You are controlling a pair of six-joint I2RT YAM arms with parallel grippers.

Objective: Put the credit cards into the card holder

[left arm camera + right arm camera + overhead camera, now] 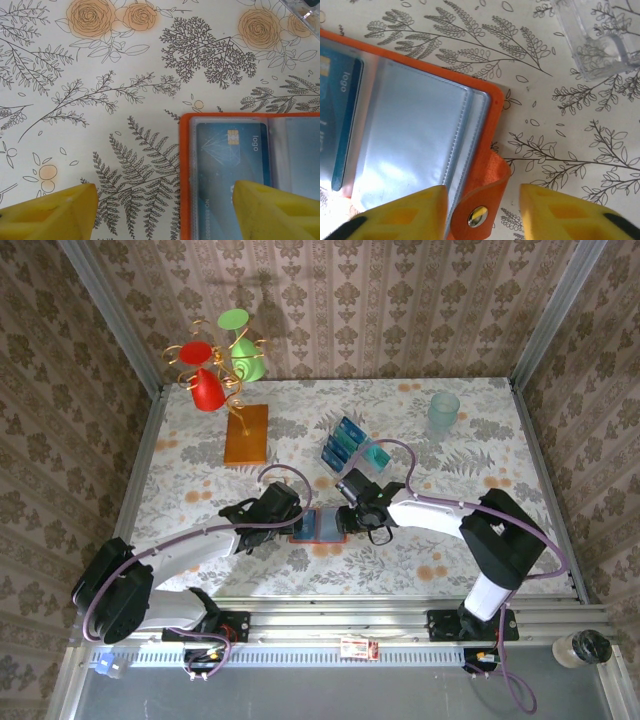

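Floral-printed cloth covers the table [190, 475], with patterned wallpaper rising behind it. Just below the middle of the top view, the card holder [320, 525] lies opened flat on the table, orange rim outward and clear plastic sleeves facing up. One blue credit card [230, 155] with a gold chip and the word "logo" sits in a sleeve at the lower right of the left wrist view. The same card shows at the left edge of the right wrist view, beside a glossy clear sleeve [420, 135]. The holder's snap tab [485, 200] curls up at the bottom centre of that view.

The left claw [162, 215] stands released, its yellow fingers [50, 212] spread wide. One finger is over bare table and the other over the card, straddling the holder's orange edge. The right claw [480, 212] is also spread, its fingers either side of the snap tab, with a gap showing on the tab's right side.

Above the holder in the top view, more blue and teal credit cards [345, 443] stand upright in a clear rack [600, 40]. Further out are a teal cup [444, 412] at upper right and an orange-brown board [247, 434] at upper left. On the board stands a wire tree of red and green cups [222, 365]
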